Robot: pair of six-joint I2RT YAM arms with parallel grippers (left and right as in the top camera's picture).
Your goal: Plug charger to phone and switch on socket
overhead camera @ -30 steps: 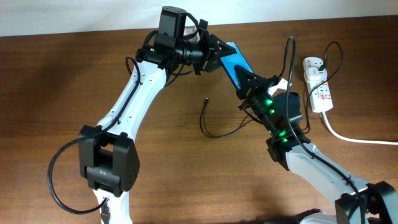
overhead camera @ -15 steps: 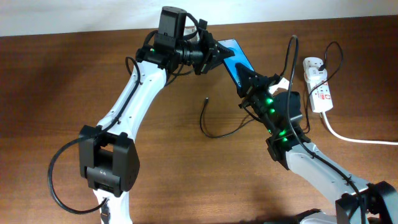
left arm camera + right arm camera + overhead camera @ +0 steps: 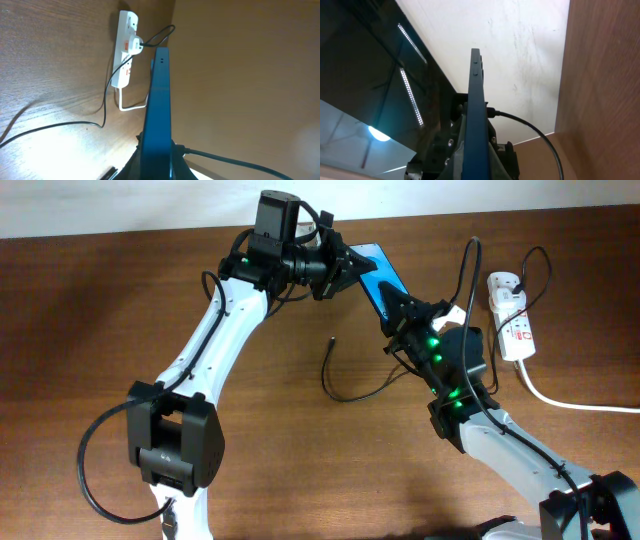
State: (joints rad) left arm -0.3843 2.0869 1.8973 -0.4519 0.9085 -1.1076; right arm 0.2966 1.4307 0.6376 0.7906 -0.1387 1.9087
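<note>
The blue phone (image 3: 379, 274) is off the table near its back edge, held at both ends. My left gripper (image 3: 352, 268) is shut on the phone's left end, and my right gripper (image 3: 398, 308) is shut on its right end. Both wrist views show the phone (image 3: 159, 100) (image 3: 476, 95) edge-on, rising from between the jaws. The charger (image 3: 330, 375), a thin black cable, lies on the wood, and its plug tip (image 3: 331, 338) is free below the phone. The white socket (image 3: 510, 315) lies at the right, also visible in the left wrist view as the socket (image 3: 125, 50).
A thick white cord (image 3: 575, 403) leaves the socket toward the right edge. Thin black cable loops (image 3: 468, 265) rise beside the socket. The table's back edge meets a pale wall (image 3: 120, 205). My two arms cross the middle of the table.
My left gripper has closed on the phone's left end, and the phone has stayed in place. The right gripper has kept its hold.
</note>
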